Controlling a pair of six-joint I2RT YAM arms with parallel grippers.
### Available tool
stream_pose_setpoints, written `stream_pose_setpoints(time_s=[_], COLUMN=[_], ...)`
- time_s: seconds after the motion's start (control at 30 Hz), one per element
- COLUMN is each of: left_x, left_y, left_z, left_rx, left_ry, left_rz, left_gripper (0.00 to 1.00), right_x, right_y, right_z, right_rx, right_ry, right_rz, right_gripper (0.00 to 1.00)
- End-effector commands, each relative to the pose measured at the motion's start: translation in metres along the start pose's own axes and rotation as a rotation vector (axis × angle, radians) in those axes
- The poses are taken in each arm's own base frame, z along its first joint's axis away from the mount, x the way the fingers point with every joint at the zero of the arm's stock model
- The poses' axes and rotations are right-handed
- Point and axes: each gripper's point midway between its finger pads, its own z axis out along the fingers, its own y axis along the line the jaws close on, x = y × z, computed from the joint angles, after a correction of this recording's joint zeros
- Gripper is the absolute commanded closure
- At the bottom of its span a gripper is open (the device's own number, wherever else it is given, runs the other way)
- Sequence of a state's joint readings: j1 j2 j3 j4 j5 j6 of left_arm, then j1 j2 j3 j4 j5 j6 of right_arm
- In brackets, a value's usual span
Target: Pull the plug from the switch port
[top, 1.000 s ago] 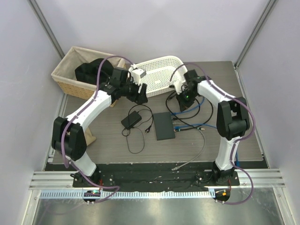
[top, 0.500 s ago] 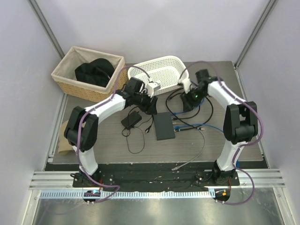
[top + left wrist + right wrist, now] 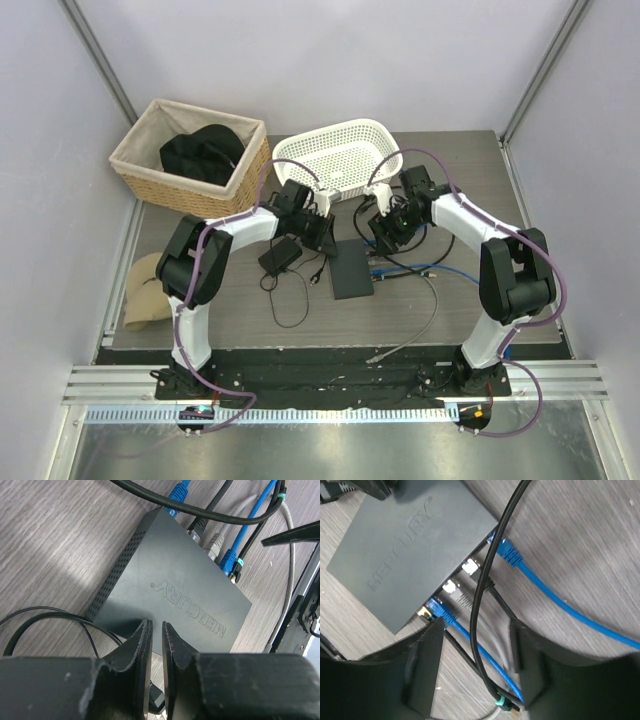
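Wood-grain table [image 3: 470, 170] is carrying the switch [image 3: 351, 269] at mid-frame. Left gripper [image 3: 156, 630] is hovering over its left edge, jaws nearly closed on nothing. Right gripper [image 3: 475, 630] is gaping, straddling cables [image 3: 476, 605]. Approach seems underway; next needs closing on one plug [image 3: 440, 611].

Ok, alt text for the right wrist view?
Right gripper, open, hovers over the switch at its port edge, where blue cables and others are plugged in. A loose black cable crosses the view between its jaws.
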State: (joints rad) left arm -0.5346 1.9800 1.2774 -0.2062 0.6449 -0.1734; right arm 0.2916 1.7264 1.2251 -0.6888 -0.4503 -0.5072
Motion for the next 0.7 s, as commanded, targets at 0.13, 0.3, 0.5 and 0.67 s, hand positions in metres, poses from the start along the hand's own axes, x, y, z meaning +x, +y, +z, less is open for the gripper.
stream_pose_setpoints(time_s=[0.13, 0.3, 0.5, 0.67], left_x=[0.007, 0.007, 0.010, 0.009], left_y=[0.015, 0.016, 0.017, 0.017], left_z=[0.006, 0.004, 0.004, 0.005], left_rx=[-0.058, -0.072, -0.073, -0.070], left_ry=[0.009, 0.002, 0.012, 0.014], left_rz=[-0.011, 0.006, 0.012, 0.013], left_gripper=[0.82, 0.81, 0.82, 0.82], right_x=[-0.017, -0.008, -0.037, -0.060], right_y=[-0.002, -0.006, -0.021, -0.027], right_z=[0.012, 0.022, 0.000, -0.042], right_rx=[0.006, 0.026, 0.115, 0.173], right_ry=[-0.022, 0.034, -0.017, -0.025], right_rz=[-0.030, -0.036, -0.100, -0.369], right_gripper=[0.47, 0.50, 0.82, 0.91])
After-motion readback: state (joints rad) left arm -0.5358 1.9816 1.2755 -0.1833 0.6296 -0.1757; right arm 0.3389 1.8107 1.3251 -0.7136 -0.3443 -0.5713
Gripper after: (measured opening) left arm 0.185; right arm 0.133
